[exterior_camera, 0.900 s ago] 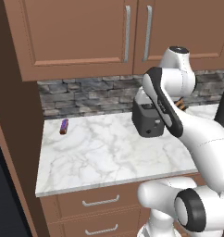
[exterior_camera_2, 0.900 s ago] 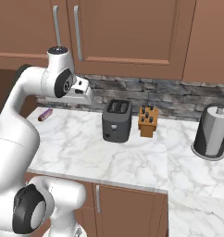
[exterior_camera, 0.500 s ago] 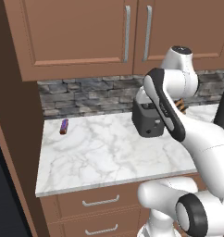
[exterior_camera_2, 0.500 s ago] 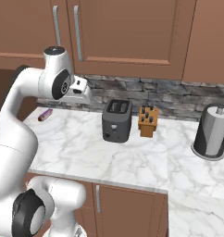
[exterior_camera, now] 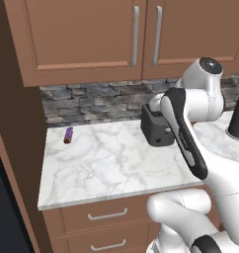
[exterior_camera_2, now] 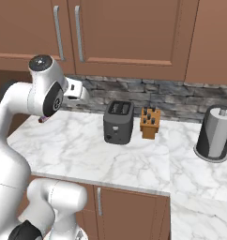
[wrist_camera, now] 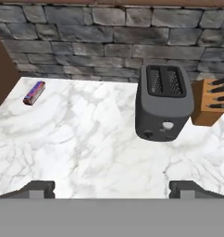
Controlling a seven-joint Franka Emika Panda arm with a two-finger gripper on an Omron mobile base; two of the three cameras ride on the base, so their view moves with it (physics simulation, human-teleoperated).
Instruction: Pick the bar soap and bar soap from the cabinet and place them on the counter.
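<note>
The cabinet [exterior_camera: 92, 39] hangs above the counter [exterior_camera: 111, 163] with both panelled doors shut, so the bar soaps are hidden. In the hand view my gripper [wrist_camera: 113, 189] is open with nothing between its fingers. It hovers over the white marble counter [wrist_camera: 86, 139] and looks toward the stone backsplash. From the right base view the hand [exterior_camera_2: 77, 90] sits raised at the left, just under the cabinet [exterior_camera_2: 129, 33] and well above the counter [exterior_camera_2: 87, 150].
A dark toaster [wrist_camera: 164, 102] stands mid-counter with a wooden knife block [wrist_camera: 211, 102] to its right. A small purple-and-red stick [wrist_camera: 34, 92] lies at the far left by the backsplash. A paper towel holder [exterior_camera_2: 216, 133] stands at the right.
The jaws have spread wide apart. The arm has drawn back from the backsplash, and the things on the counter stay about where they were.
</note>
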